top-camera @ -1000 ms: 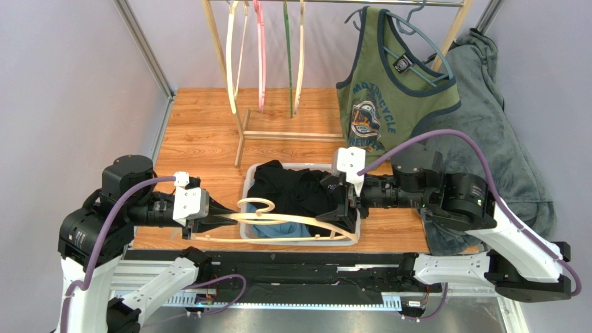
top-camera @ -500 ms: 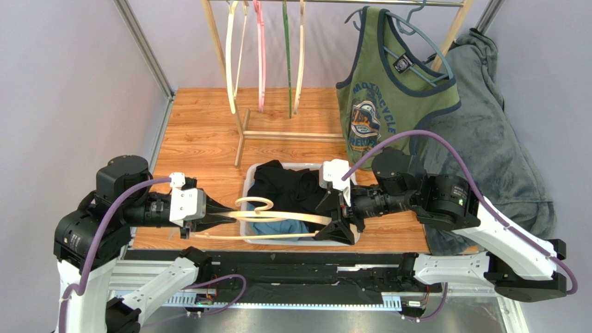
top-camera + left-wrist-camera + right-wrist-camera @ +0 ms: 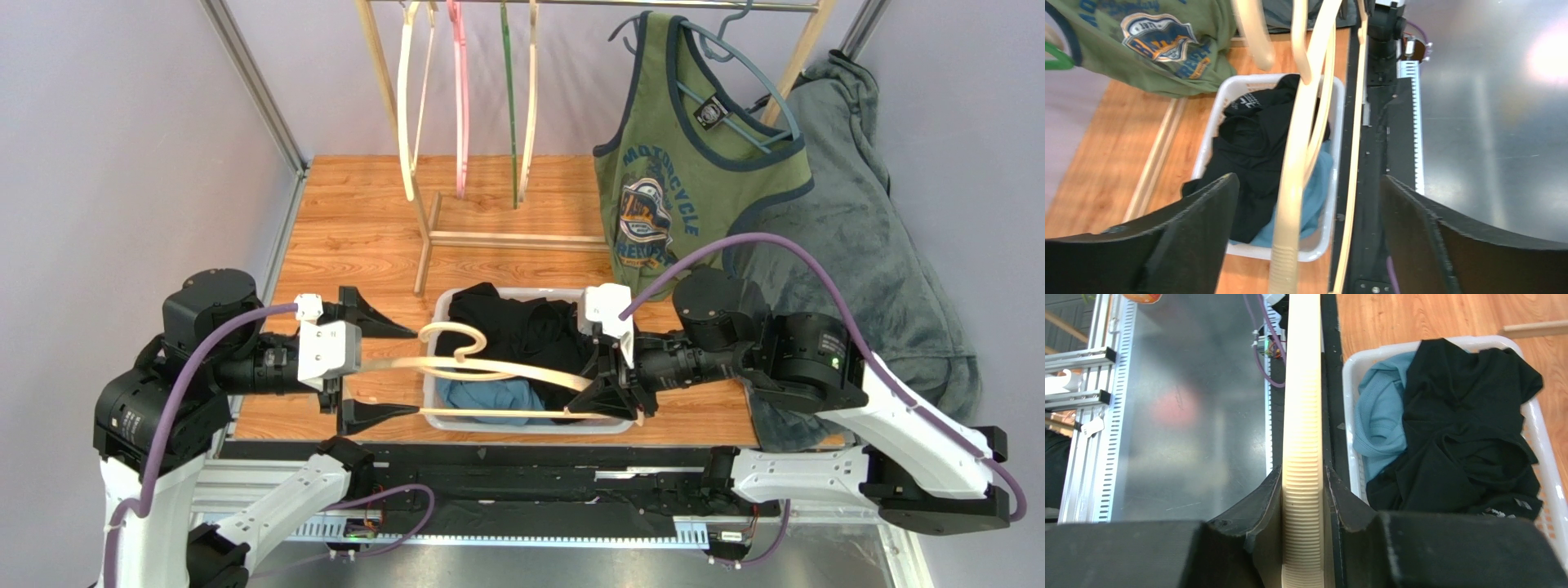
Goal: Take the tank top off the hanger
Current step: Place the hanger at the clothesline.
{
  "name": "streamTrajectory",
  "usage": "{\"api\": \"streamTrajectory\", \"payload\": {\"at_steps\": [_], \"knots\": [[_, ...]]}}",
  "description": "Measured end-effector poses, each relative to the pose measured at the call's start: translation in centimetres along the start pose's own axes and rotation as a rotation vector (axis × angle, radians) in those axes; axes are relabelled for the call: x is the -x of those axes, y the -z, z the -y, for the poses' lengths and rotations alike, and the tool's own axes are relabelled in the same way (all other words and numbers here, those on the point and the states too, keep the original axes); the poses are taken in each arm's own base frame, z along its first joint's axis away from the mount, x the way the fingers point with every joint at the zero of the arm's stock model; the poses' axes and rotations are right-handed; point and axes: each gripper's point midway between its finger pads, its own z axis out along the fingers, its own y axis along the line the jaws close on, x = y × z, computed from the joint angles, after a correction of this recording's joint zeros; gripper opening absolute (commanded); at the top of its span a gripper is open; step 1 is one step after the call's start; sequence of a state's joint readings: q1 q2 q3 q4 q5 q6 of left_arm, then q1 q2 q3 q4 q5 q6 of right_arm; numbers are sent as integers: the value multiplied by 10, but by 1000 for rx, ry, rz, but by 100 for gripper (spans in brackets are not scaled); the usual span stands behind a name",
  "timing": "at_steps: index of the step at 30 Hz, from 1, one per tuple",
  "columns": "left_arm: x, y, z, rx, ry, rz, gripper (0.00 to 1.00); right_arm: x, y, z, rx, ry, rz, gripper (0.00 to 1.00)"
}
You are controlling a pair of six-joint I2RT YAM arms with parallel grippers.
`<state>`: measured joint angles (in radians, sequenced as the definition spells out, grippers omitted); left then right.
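Nearest the arm bases, the left gripper (image 3: 415, 370) is spread wide. The left end of a bare cream hanger (image 3: 491, 365) runs through the gap, and the left wrist view shows it clear of both fingers. The right gripper (image 3: 604, 398) is clenched on the hanger's right end. In the right wrist view, both fingers press against the ribbed arm of the hanger. The hanger lies roughly level above the near half of a white laundry basket (image 3: 552, 293), and its hook curls toward the far side.

The basket sits on the wooden table (image 3: 356, 233) between the two arms. A crumpled black garment (image 3: 515, 331) fills most of it, with a light blue garment (image 3: 491, 395) at the near side.

Farther back, a wooden rack (image 3: 423, 233) stands on the table. Four bare hangers hang from its rail: cream (image 3: 409, 110), pink (image 3: 461, 110), green (image 3: 508, 110) and cream (image 3: 531, 110).

At the far right of the rail hangs the olive tank top (image 3: 687, 172). It has navy trim and a printed crest, and it is still on its blue-grey hanger (image 3: 751, 96), tilted with its hem touching the table. Just right of it and behind it, a grey fleece garment (image 3: 859, 233) drapes down.
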<state>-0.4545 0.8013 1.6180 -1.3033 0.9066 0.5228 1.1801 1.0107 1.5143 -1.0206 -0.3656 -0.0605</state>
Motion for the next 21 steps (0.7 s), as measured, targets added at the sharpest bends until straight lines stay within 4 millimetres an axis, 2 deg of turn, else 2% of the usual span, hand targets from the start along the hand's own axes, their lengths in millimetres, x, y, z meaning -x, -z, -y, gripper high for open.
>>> {"api": "streamTrajectory", "payload": {"at_steps": [4,10,14,18,21], "knots": [[6,3,-8,46,-1,5,99,6,14,1,-43,-19,14,0],[44,24,-10,137,-102,70,99,27,53,2,-133,-34,81,0],[71,45,-6,212,-187,120,99,35,92,6,-237,-43,145,0],[99,66,-5,302,-258,181,99,36,139,15,-386,-81,218,0],[109,72,-6,338,-271,212,99,35,165,18,-456,-108,274,0]]}}
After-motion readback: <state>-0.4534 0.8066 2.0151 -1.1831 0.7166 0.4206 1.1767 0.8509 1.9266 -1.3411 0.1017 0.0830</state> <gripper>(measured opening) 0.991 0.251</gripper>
